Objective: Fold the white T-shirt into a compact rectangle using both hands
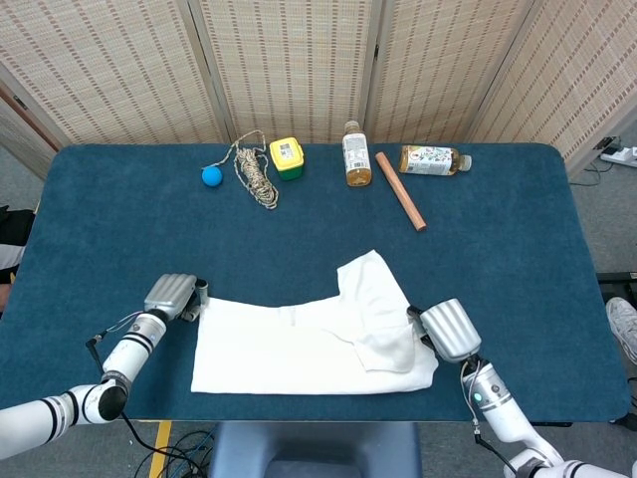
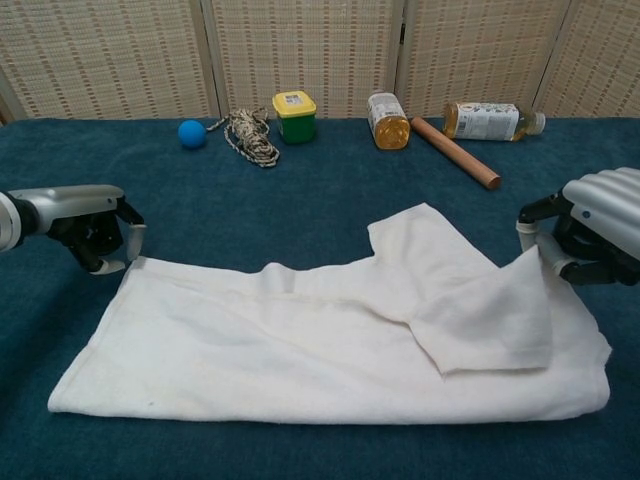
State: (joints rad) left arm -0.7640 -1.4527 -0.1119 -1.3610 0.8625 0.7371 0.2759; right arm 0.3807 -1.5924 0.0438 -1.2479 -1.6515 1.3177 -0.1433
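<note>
White T-shirt spread near front tabletop edge. Right robot hand pinching lifted sleeve flap; left robot hand open beside opposite corner, not holding it.

White T-shirt lies half-folded, 1 sleeve flap turned inward.

place: likely a lab or test room, not a home | surface: blue felt-covered table | backdrop: woven folding screens close behind it | props: ball, rope coil, tub, bottles and rod in a row | floor: cables, a power strip, possibly yellow tape
</note>
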